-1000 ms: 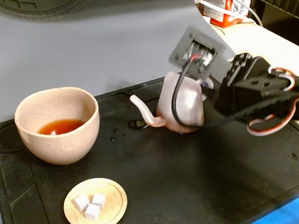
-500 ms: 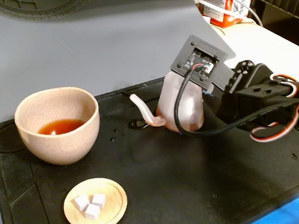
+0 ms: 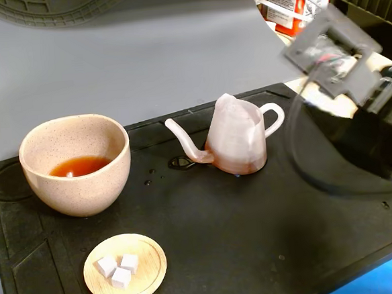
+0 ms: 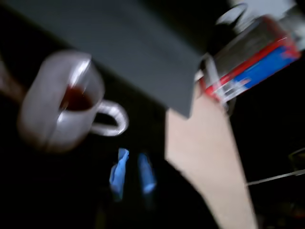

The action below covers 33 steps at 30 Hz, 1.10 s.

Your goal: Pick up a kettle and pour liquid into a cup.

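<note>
The translucent pinkish kettle [image 3: 236, 143] stands upright on the black mat [image 3: 256, 237], its spout pointing left toward the cup [image 3: 76, 165]. The beige speckled cup holds a shallow pool of reddish-brown liquid [image 3: 79, 166]. My arm [image 3: 354, 102] is a blur at the right of the fixed view, clear of the kettle. In the blurred wrist view the kettle [image 4: 52, 112] lies upper left with dark red liquid [image 4: 76, 99] inside. My gripper [image 4: 132, 177] sits below its handle. The blue fingertips [image 4: 119, 172] stand slightly apart with nothing between them.
A small wooden dish [image 3: 125, 268] with three white cubes sits at the mat's front left. A grey board [image 3: 142, 50] stands behind the mat. A red and blue carton [image 3: 300, 2] stands at the back right. Small drops [image 3: 148, 182] lie between cup and kettle.
My arm has let go of the kettle's handle and pulled back up and to the right. The kettle stays standing in place.
</note>
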### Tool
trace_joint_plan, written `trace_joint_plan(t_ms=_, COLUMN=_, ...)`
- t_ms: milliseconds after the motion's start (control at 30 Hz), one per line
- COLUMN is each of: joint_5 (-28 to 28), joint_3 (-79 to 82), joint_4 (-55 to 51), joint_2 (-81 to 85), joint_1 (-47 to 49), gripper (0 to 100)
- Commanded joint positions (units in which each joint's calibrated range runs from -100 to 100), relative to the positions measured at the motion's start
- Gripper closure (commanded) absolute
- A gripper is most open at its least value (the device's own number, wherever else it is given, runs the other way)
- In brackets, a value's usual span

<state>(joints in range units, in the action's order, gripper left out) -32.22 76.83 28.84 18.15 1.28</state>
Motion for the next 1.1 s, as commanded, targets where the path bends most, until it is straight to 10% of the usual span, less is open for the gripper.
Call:
trace_joint_plan(t_ms=0, joint_5=-0.98, joint_3=6.39, joint_4=0.0, joint_2=16.58, joint_1=-0.18, gripper=99)
trace_joint_plan(t_ms=367, joint_5=-16.51, joint_3=13.65, joint_4=-1.56, joint_2=42.34, joint_1=0.27, gripper=99)
trace_joint_plan(t_ms=533, joint_5=-20.03, joint_3=14.1, joint_4=-36.92, joint_2=69.82, joint_1=-1.7, gripper=99)
trace_joint_plan(t_ms=900, joint_5=-25.54, joint_3=22.9, joint_4=-53.27, joint_2=81.08, joint_1=-2.77, gripper=100)
trace_joint_plan(t_ms=1067, joint_5=-25.01, joint_3=22.9, joint_4=-85.43, joint_2=81.08, joint_1=-2.62, gripper=100)
